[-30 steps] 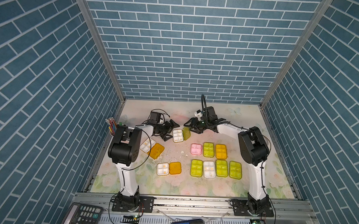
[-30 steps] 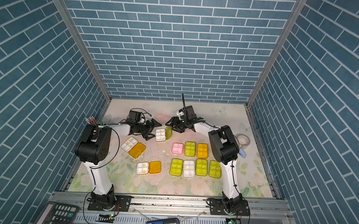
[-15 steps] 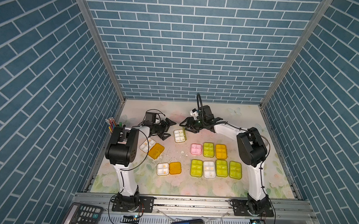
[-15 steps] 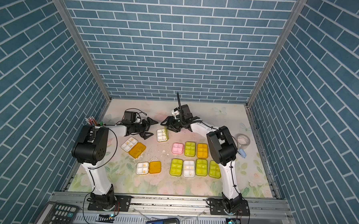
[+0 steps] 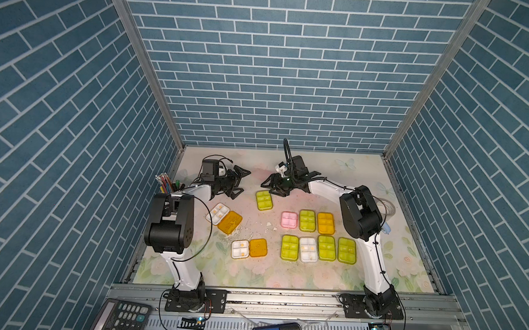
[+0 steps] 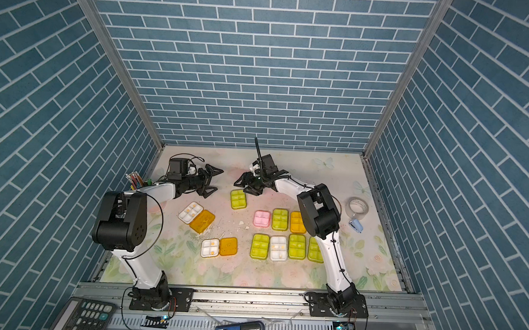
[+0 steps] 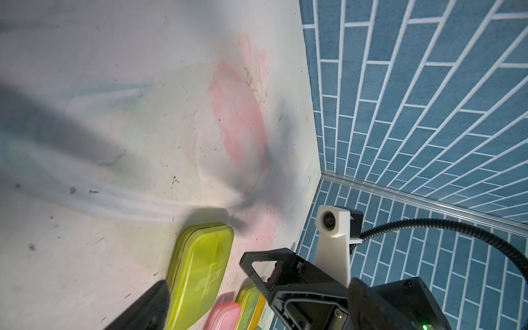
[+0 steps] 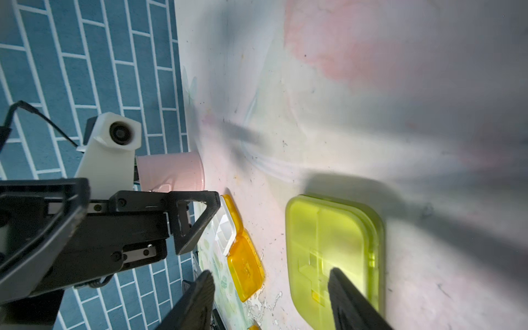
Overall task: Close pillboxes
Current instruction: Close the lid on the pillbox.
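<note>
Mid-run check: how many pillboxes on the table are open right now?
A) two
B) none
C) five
A: only the angled orange-lidded pillbox and the front orange-lidded pillbox have their lids folded out flat beside their white trays.

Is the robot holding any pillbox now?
Nothing is held. The left tool and right tool both stand open; the closed yellow-green pillbox nearest them lies free.

Ten pillboxes [image 5: 307, 249] lie flat on the counter [image 5: 313, 275] — I see eight shut, lids down, and two orange-lidded ones [image 5: 230, 222] open near each other, white trays showing pills.
</note>
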